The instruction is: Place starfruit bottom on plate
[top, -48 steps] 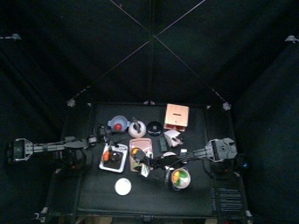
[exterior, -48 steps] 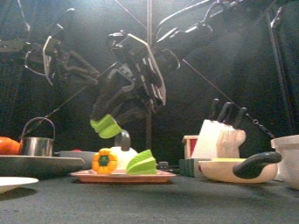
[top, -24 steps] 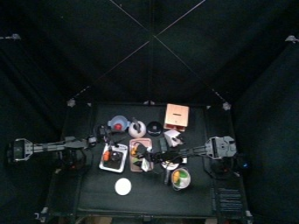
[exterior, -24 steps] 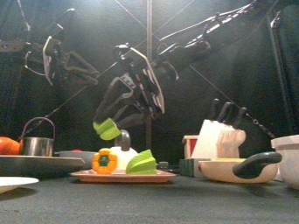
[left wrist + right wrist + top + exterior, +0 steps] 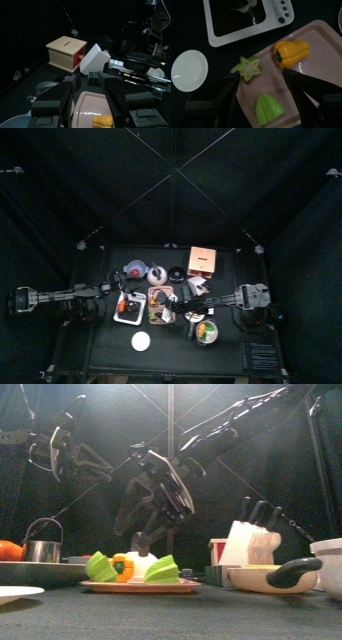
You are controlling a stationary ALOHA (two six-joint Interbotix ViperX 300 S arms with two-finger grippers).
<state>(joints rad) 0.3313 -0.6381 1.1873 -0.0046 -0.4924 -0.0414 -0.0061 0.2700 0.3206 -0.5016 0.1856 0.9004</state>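
Right gripper (image 5: 261, 102): jaws wide, empty, above pink plate (image 5: 321, 37) | starfruit bottom (image 5: 248, 69) on plate beside yellow pepper (image 5: 291, 51) | left gripper (image 5: 92, 95): open, resting apart

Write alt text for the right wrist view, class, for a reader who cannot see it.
A small yellow-green star-shaped toy fruit piece lies on a pale pink rectangular tray, between the open black claw rising from the bottom edge. A yellow toy bell pepper and a green fruit wedge share the tray; a white round plate sits beside it.
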